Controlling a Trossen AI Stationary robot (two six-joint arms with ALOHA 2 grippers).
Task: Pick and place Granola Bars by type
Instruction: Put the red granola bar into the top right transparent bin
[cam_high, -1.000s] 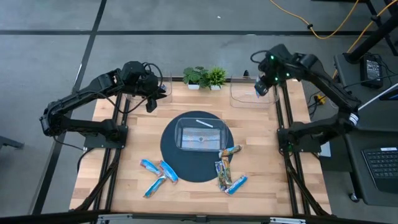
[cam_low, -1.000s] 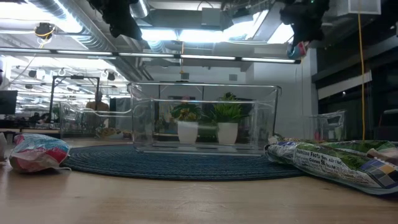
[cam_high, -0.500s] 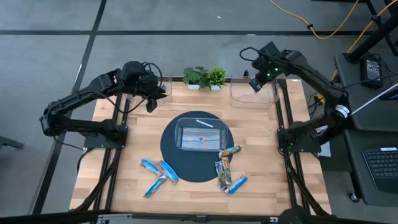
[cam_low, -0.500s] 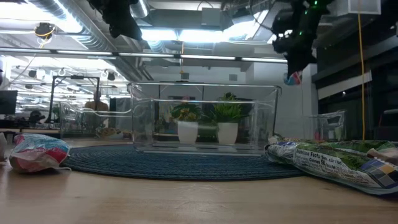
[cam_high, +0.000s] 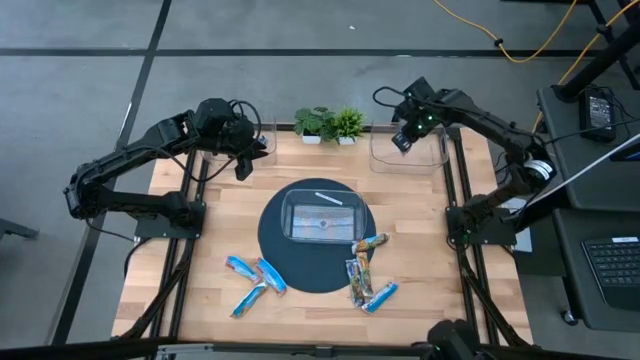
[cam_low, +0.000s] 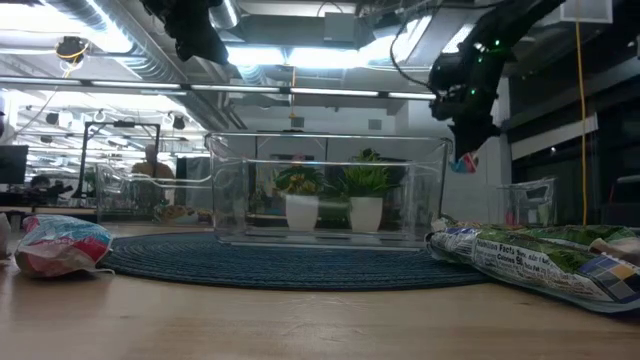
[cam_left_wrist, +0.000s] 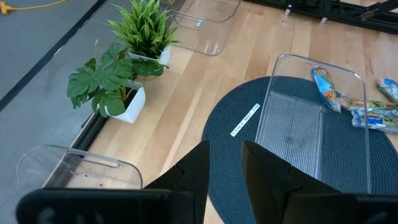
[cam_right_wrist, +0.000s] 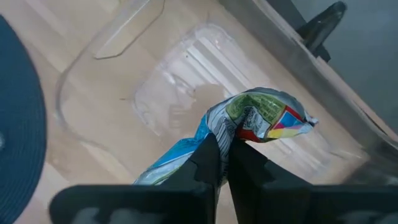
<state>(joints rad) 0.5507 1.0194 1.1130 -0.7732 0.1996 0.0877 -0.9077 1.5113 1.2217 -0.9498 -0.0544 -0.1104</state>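
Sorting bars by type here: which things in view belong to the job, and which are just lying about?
Belonging:
- granola bars and loose on the table
- blue bar held shut in the right gripper over the right bin
- centre bin, left bin
- left gripper, waiting, empty

Lying about:
- potted plants
- round blue mat

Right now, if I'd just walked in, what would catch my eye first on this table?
Probably the right gripper, raised over a clear bin at the far right corner, pinching a blue granola bar. Next, the blue round mat at the table's centre with a clear box on it, and loose bars scattered near the front edge.
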